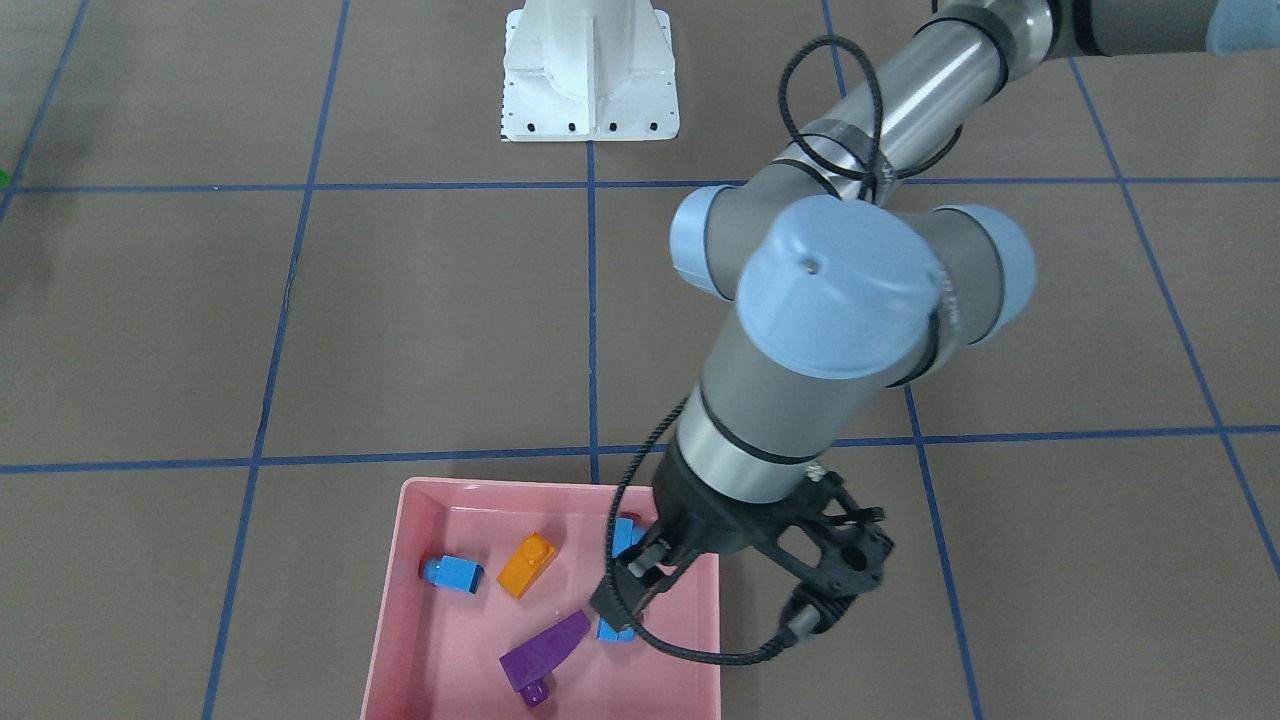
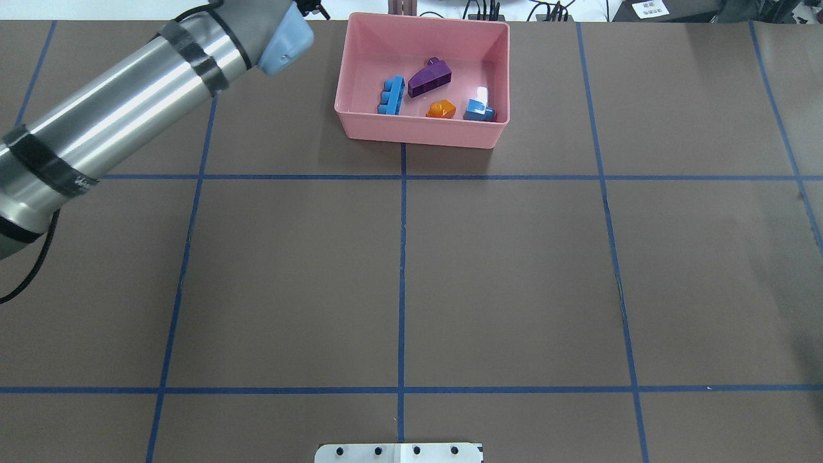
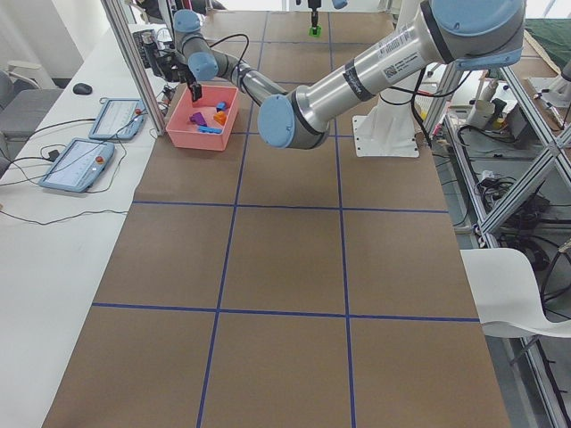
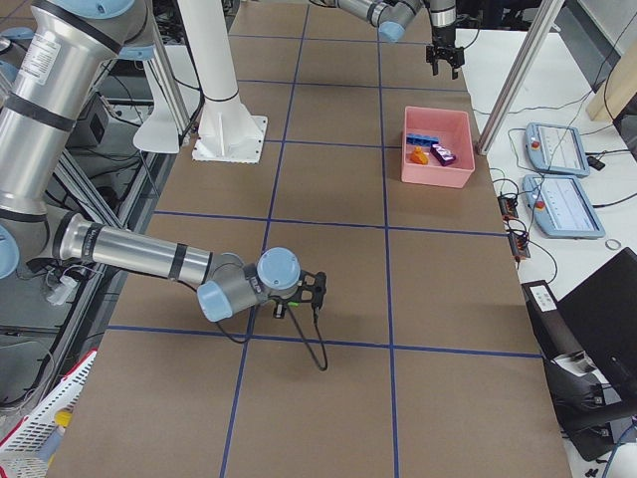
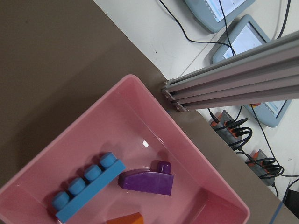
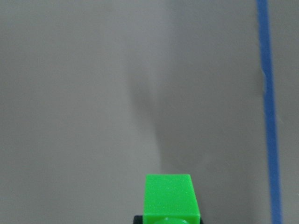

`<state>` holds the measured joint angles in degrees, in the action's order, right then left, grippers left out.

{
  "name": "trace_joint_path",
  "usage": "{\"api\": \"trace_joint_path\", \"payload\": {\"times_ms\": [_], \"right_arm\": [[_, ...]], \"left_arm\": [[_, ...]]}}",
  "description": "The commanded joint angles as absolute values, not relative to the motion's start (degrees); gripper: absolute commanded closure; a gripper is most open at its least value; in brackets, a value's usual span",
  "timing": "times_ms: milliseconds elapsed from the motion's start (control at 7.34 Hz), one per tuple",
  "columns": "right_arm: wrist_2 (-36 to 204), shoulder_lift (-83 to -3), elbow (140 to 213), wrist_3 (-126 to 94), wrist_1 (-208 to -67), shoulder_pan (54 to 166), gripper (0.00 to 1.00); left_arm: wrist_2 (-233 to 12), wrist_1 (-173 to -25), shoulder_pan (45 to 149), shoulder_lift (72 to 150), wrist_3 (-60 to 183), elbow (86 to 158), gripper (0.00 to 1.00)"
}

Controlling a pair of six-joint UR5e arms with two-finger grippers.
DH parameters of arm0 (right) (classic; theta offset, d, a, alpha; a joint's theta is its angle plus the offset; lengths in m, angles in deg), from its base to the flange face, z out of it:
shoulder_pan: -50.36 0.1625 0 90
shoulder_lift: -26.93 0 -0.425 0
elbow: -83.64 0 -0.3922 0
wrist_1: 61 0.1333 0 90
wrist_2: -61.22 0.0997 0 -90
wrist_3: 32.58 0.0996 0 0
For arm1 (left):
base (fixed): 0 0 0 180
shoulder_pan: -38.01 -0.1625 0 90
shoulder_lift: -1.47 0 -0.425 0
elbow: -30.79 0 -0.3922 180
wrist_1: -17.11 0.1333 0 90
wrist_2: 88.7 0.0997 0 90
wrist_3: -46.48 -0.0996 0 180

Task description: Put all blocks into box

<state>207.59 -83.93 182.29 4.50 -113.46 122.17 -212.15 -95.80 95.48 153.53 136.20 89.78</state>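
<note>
The pink box (image 1: 400,560) (image 2: 418,132) stands at the table's far edge. In it lie the blue cube (image 1: 455,573) (image 2: 479,110), the orange sloped piece (image 1: 528,565) (image 2: 441,109), the purple wedge (image 1: 545,652) (image 5: 147,181) and the long blue bar (image 2: 391,95) (image 5: 86,189). My left gripper (image 1: 630,585) hangs over the box's bar side, open and empty, and partly hides the bar. My right gripper (image 4: 314,291) is low over the table far from the box, shut on the green brick (image 6: 168,198) (image 3: 315,32).
The white metal base (image 1: 590,80) (image 2: 398,452) stands at the robot's side. An aluminium post (image 5: 233,79) rises just beyond the box's far corner. Tablets (image 3: 80,165) and cables lie on the white bench past the table's edge.
</note>
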Motion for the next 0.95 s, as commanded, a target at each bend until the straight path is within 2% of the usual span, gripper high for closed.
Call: {"api": "trace_joint_path", "payload": {"times_ms": [0, 136, 409, 545, 817], "right_arm": [[207.56, -69.64, 186.18, 8.55, -129.44, 122.52, 1.00], [206.86, -63.57, 188.21, 8.55, -138.25, 122.78, 1.00], [204.41, -47.07, 187.62, 8.64, -155.20, 119.81, 1.00], [201.53, -38.37, 185.01, 8.64, -162.09, 116.84, 1.00], [198.88, -21.83, 171.95, 17.18, -164.19, 111.57, 1.00]], "left_arm": [[-213.85, -89.37, 98.12, 140.05, 117.05, 103.14, 0.00], [-213.59, -84.63, 98.64, 136.94, 110.01, 107.82, 0.00], [-213.15, -79.23, 98.12, 136.65, 106.86, 110.06, 0.00], [-213.24, -79.22, 97.34, 137.17, 106.86, 109.63, 0.00], [-213.76, -79.49, 96.80, 136.74, 106.77, 110.06, 0.00]]}}
